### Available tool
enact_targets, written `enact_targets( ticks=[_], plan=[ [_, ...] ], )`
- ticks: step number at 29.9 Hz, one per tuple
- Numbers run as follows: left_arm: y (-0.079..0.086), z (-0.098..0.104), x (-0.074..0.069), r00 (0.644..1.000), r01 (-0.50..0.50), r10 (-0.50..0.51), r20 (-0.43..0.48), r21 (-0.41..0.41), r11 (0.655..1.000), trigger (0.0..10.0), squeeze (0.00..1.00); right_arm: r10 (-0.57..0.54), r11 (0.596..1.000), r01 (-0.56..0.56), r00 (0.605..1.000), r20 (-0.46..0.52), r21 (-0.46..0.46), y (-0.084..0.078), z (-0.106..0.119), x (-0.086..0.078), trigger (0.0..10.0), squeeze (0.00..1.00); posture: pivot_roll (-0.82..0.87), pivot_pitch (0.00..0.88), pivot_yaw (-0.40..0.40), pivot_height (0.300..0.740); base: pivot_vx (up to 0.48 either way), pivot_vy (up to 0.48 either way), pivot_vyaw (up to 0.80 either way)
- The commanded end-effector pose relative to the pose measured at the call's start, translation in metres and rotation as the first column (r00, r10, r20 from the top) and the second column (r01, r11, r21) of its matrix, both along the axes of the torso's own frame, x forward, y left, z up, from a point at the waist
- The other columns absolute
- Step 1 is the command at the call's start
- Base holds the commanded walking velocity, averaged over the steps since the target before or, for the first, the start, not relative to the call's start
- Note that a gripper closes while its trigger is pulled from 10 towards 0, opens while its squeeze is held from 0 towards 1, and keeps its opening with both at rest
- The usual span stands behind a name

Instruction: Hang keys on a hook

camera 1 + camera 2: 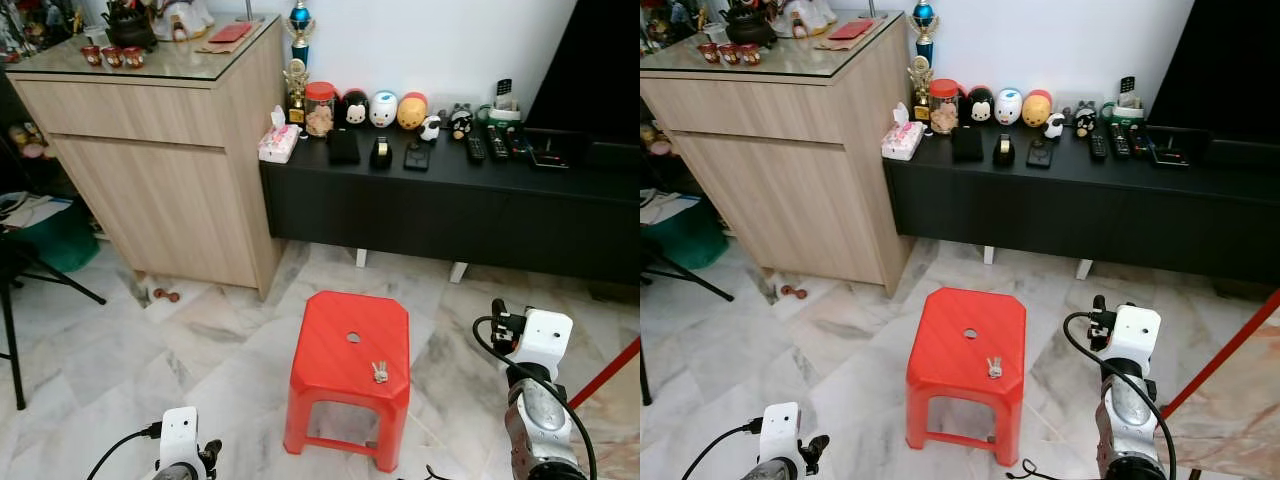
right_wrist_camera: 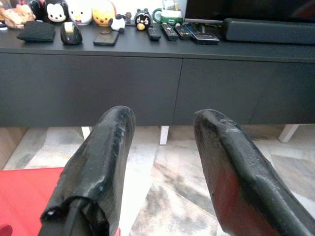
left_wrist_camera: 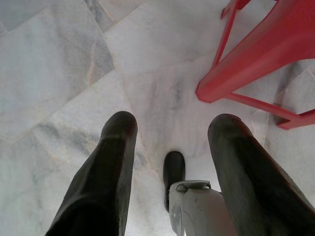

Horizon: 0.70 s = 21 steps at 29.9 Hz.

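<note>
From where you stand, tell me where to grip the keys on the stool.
Come straight down with the right gripper and pinch the bunched keys across their narrow width; they lie flat near the red stool's front edge, probably leaving no side grip.

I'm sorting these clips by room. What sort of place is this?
Probably a home living room: a low black TV console holding remote controls and cartoon figurines, beside a wooden cabinet on marble floor.

marble floor, wooden cabinet, black sideboard
</note>
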<state>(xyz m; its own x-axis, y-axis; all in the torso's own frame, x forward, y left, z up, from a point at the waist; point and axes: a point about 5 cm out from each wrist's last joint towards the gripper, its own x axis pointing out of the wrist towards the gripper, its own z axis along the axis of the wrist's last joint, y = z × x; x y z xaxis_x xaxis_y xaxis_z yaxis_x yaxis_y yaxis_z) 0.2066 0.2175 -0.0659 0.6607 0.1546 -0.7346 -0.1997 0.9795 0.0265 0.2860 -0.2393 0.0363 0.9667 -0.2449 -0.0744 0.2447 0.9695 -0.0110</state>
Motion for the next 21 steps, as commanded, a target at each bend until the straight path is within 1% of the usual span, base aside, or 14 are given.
enact_targets(
  ticks=[1, 2, 6, 8, 10, 12, 18, 21],
  plan=[
    [0.002, -0.004, -0.007, 0.999, -0.017, 0.017, -0.028, 0.004, 1.000, 10.0, 0.00, 0.012, 1.000, -0.012, 1.000, 0.022, 0.006, 0.004, 0.004, 0.003, 10.0, 0.00, 0.09, 0.000, -0.019, 0.740, 0.000, -0.270, 0.00],
    [0.003, -0.005, -0.010, 0.999, -0.013, 0.013, -0.035, 0.006, 1.000, 10.0, 0.00, 0.028, 1.000, -0.028, 0.999, 0.046, 0.010, 0.005, 0.010, 0.007, 10.0, 0.00, 0.10, 0.000, -0.021, 0.740, 0.000, 0.000, 0.00],
    [0.003, -0.007, -0.013, 0.999, -0.014, 0.015, -0.040, 0.006, 1.000, 10.0, 0.00, 0.034, 0.999, -0.035, 0.998, 0.058, 0.009, 0.005, 0.012, 0.008, 10.0, 0.00, 0.10, 0.010, -0.020, 0.740, 0.000, 0.000, 0.00],
    [0.002, -0.008, -0.016, 0.999, 0.004, -0.003, -0.052, 0.005, 1.000, 10.0, 0.00, 0.015, 1.000, -0.016, 0.997, 0.077, 0.012, 0.003, 0.015, 0.006, 10.0, 0.00, 0.10, 0.022, -0.013, 0.740, 0.000, -0.137, 0.00],
    [0.002, -0.009, -0.018, 0.998, 0.017, -0.017, -0.052, 0.005, 1.000, 10.0, 0.00, 0.005, 1.000, -0.006, 0.995, 0.099, 0.017, 0.001, 0.018, 0.005, 10.0, 0.00, 0.09, 0.029, -0.009, 0.740, 0.000, 0.281, 0.00],
    [0.001, -0.008, -0.017, 0.994, 0.098, -0.096, -0.057, 0.031, 0.995, 10.0, 0.00, 0.015, 1.000, -0.017, 0.994, 0.108, 0.018, 0.006, 0.018, 0.005, 10.0, 0.00, 0.10, 0.037, -0.011, 0.740, 0.000, 0.281, 0.00],
    [0.003, -0.010, -0.020, 0.995, 0.082, -0.080, -0.056, 0.033, 0.996, 10.0, 0.00, 0.039, 0.999, -0.042, 0.993, 0.114, 0.025, 0.010, 0.020, 0.005, 10.0, 0.00, 0.11, 0.047, -0.010, 0.740, 0.000, 0.281, 0.00],
    [0.003, -0.010, -0.022, 0.994, 0.090, -0.087, -0.062, 0.032, 0.995, 10.0, 0.00, 0.022, 0.999, -0.027, 0.993, 0.118, 0.041, 0.009, 0.021, 0.004, 10.0, 0.00, 0.10, 0.051, -0.009, 0.740, 0.000, 0.295, 0.00]
  ],
)
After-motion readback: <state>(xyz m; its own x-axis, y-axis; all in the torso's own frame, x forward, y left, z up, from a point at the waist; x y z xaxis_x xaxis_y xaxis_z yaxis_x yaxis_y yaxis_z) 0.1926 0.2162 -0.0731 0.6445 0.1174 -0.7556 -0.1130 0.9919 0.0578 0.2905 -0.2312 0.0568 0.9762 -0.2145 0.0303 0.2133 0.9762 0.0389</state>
